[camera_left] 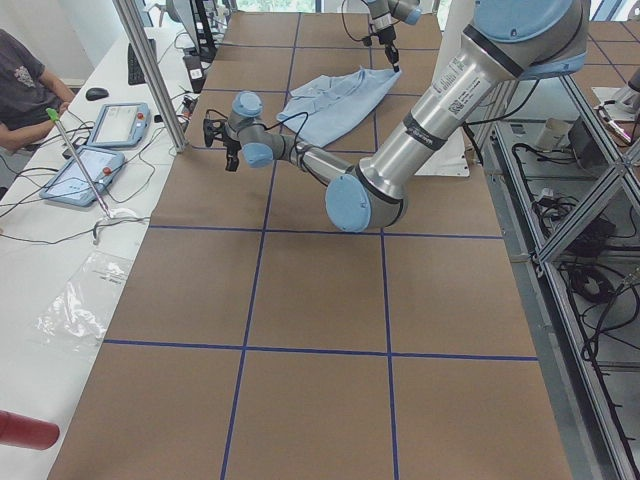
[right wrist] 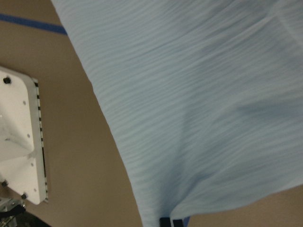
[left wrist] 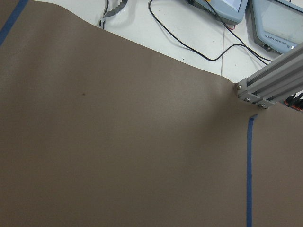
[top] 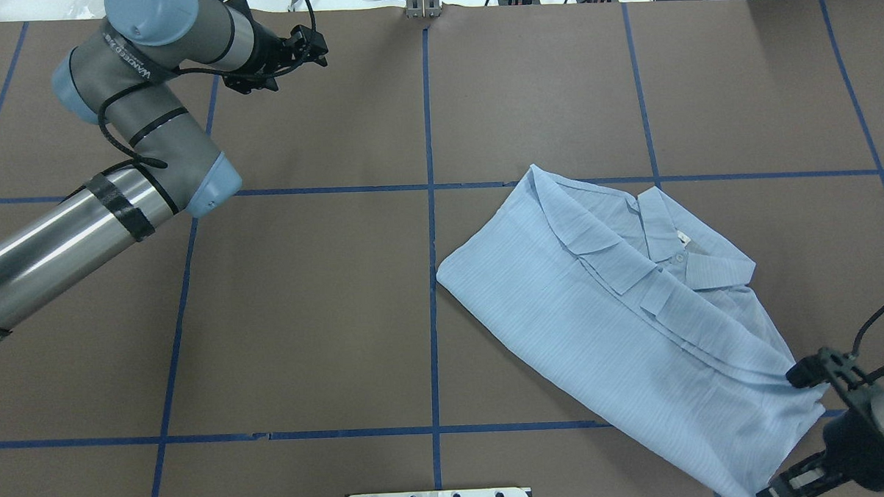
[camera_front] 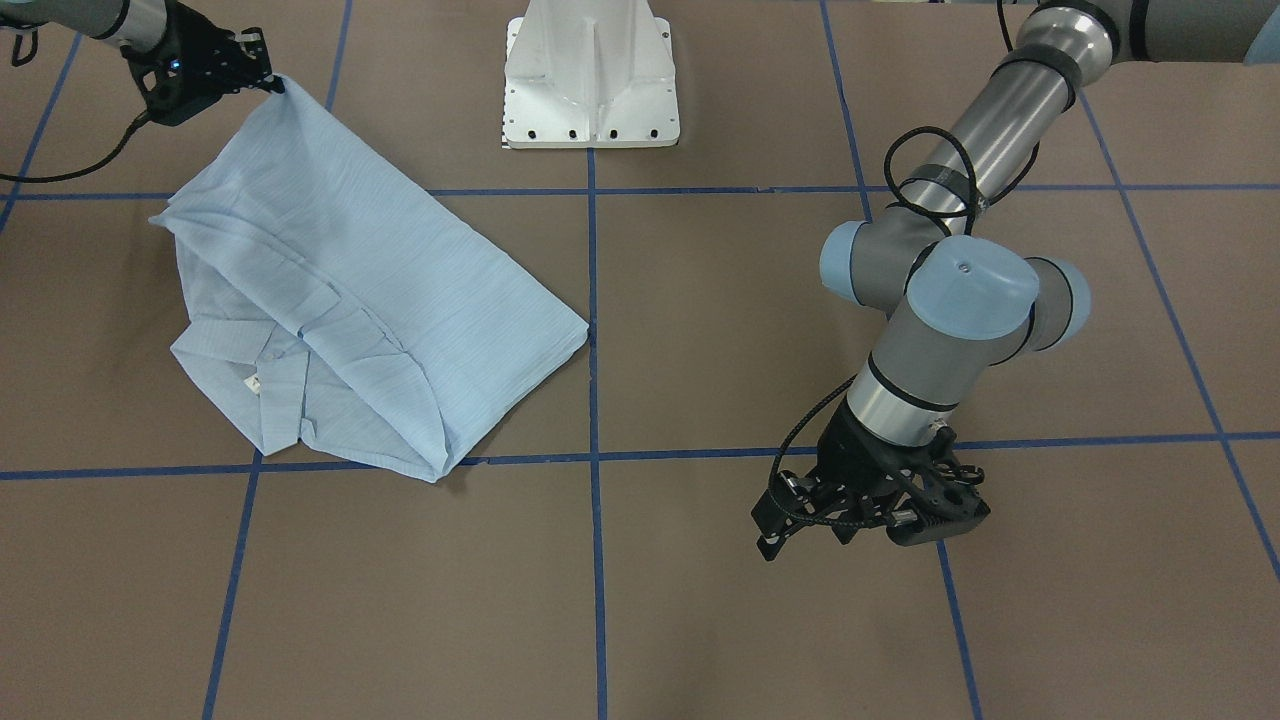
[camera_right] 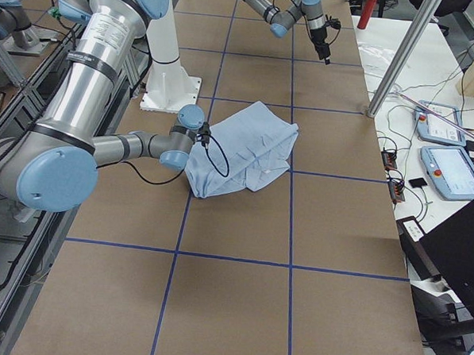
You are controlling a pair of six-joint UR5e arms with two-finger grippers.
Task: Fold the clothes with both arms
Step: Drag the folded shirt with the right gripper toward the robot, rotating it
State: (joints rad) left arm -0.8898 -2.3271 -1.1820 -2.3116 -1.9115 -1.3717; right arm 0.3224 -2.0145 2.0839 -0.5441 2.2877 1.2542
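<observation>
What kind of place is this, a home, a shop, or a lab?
Most likely a robotics lab: a table gridded with blue tape, control tablets on a side bench, and aluminium framing around the rig.

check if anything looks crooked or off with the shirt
The shirt lies slanted across the blue tape lines, not square to them. Its corner nearest the robot is pinched and lifted by the right gripper, so that end tents up. The left gripper hangs far off, touching nothing. No damage shows.
</observation>
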